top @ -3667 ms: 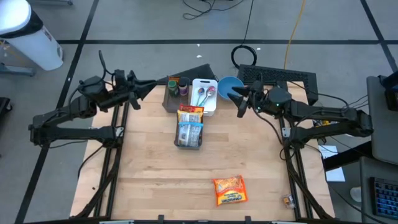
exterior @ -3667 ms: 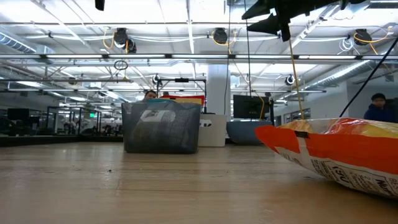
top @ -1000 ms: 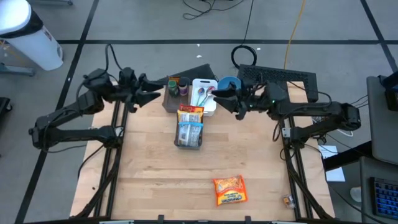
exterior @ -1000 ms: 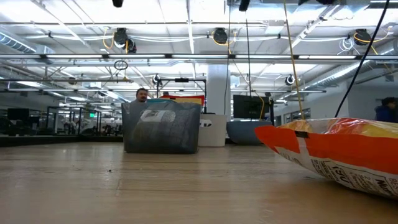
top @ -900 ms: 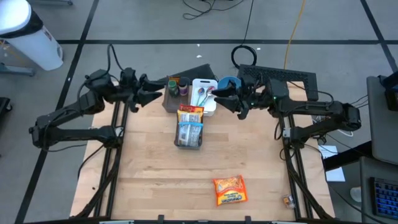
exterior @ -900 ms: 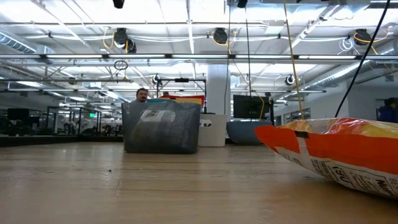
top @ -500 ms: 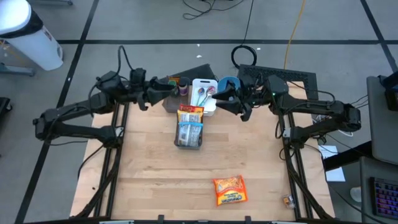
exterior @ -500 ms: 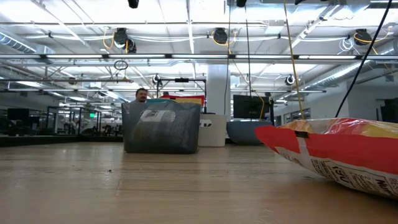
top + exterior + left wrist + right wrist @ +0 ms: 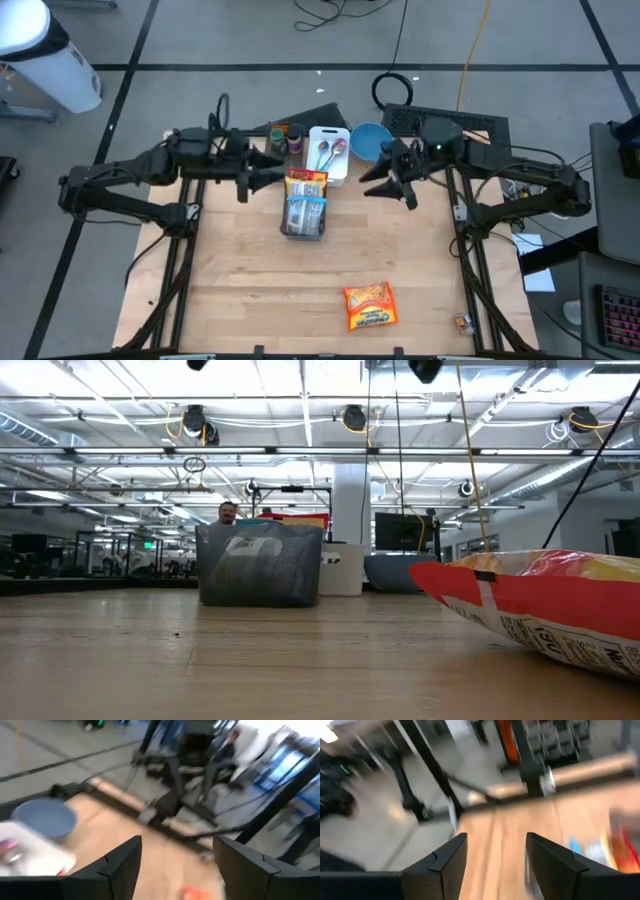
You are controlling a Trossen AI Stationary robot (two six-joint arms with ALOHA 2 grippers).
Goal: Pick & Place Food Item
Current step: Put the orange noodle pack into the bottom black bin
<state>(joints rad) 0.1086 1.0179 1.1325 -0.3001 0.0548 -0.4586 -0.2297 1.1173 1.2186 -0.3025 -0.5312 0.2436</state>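
An orange snack bag lies flat near the table's front edge; the low view shows it close up. A grey mesh basket with food packets standing in it sits mid-table, also in the low view. My left gripper hovers open just left of the basket's far end, and its wrist view shows nothing in the gap. My right gripper hovers open to the basket's right, also with nothing in its gap.
At the far edge stand a dark caddy with bottles, a white tray with spoons and a blue bowl. Bare wood lies between the basket and the snack bag. A person's head shows behind the basket.
My left gripper has swung toward the table's right and then toward the near edge, ending beside the basket. My right gripper has come off the white tray toward the near edge and tipped downward. The left has opened wider; the right stays part open. Basket and snack bag have not moved.
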